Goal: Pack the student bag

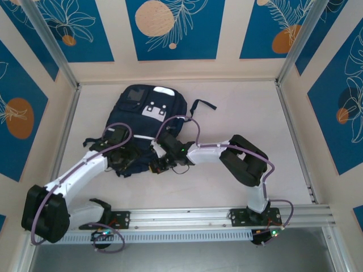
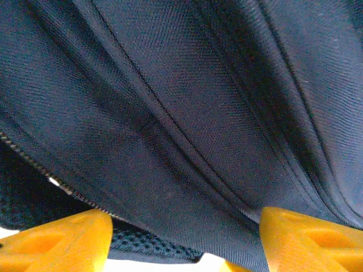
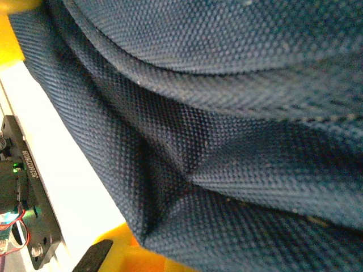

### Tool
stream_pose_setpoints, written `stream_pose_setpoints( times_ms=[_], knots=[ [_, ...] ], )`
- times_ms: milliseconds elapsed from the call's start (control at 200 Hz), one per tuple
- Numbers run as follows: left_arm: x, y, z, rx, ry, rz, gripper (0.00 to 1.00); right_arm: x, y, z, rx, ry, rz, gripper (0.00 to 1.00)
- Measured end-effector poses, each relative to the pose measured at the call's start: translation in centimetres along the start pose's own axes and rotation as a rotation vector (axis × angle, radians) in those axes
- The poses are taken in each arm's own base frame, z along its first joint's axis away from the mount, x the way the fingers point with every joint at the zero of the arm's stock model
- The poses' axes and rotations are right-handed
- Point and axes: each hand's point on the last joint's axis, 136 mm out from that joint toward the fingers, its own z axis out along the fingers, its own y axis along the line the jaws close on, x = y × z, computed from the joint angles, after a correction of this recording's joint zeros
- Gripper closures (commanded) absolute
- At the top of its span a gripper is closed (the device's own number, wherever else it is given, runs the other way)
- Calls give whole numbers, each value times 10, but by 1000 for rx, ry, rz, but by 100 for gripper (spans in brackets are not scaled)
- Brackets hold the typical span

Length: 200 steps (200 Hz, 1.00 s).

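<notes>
Both touching student bag (image 1: 142, 116): left gripper (image 1: 121, 157), right gripper (image 1: 161, 164).

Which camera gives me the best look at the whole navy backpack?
The top external view: it shows most of the dark navy fabric backpack, with its light grey front patch facing up. Both wrist views show close-up folds of its navy weave, and the left one also shows a zipper line.
</notes>
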Motion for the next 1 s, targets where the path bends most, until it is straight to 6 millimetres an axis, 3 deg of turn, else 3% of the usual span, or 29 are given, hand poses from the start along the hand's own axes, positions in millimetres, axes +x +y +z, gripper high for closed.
stream_pose_setpoints(
  times_ms=[145, 255, 300, 435, 700, 1000],
  knots=[
    [-3, 2, 9, -31, -15, -11, 57, 0, -2, 0, 14, -3, -1, 100],
    [-7, 2, 13, -45, -32, -2, 91, 1, -4, -2, 30, -10, -2, 100],
    [-8, 2, 13, -46, -37, 8, 100, 1, -5, -4, 35, -15, -5, 100],
    [-11, 0, 13, -44, -52, 27, 100, -2, -8, -17, 48, -43, -2, 100],
    [-16, 1, 2, -30, -88, 58, 100, -8, -32, -40, 85, -87, 19, 100],
    [-22, 0, -18, 12, -137, 70, 100, -36, -79, -71, 143, -171, 65, 100]
  ],
)
